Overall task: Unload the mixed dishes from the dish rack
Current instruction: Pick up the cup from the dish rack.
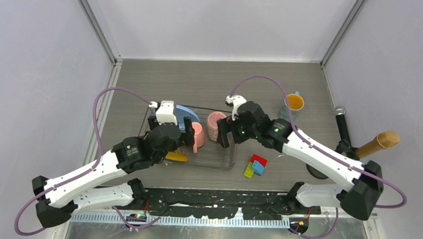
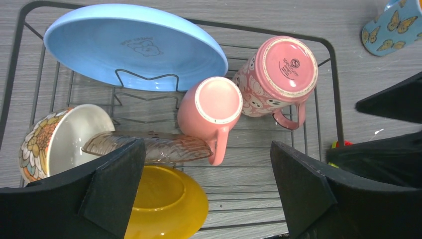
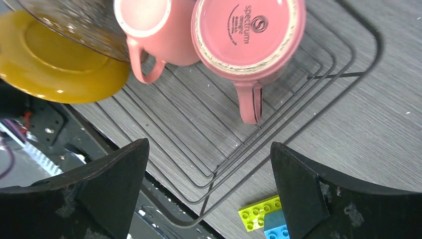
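A: How do the grippers stand?

B: The left gripper point(image 2: 205, 149) hangs spread wide over the dish rack point(image 2: 331, 89), holding nothing. The right gripper point(image 3: 209, 144) is equally spread and bare, above the rack's near right corner.

A: And the dishes?

B: The salmon mug point(image 2: 211, 107) sits base-up, touching the speckled pink mug point(image 2: 278, 74), also base-up. Behind them leans the light blue plate point(image 2: 134, 47). The cream bowl point(image 2: 59, 139), floral outside, lies on its side at the left, and the yellow plate point(image 2: 166, 204) is nearest.

A: Any room?

B: Bare bars run from the speckled mug to the rack's rounded corner. The blocks point(image 3: 266, 219) lie just outside it. The blue mug point(image 1: 294, 104) stands on the table point(image 1: 200, 82), apart to the right.
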Robot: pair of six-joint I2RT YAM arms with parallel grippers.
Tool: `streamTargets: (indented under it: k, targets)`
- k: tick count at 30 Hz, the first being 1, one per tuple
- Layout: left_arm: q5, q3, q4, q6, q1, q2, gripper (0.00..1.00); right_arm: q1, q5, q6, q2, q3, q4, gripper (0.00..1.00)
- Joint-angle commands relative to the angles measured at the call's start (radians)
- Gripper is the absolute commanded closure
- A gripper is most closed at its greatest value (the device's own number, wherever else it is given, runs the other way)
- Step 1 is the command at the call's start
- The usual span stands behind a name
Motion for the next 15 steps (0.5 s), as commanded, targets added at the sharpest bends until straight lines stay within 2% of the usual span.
streamTargets:
  k: [1, 7, 15]
  targets:
    - [-0.043, -0.014, -0.01, -0.029, 0.0, -0.043, 0.0, 0.056, 0.083, -0.051, 0.102, 0.073, -0.009, 0.01]
    - [-0.061, -0.031, -0.015, -0.03, 0.0, -0.081, 0.01, 0.082, 0.152, -0.071, 0.197, 0.097, 0.006, 0.03]
    - [-0.056, -0.036, -0.018, -0.032, 0.0, -0.096, 0.0, 0.084, 0.174, -0.15, 0.27, 0.062, 0.122, 0.1]
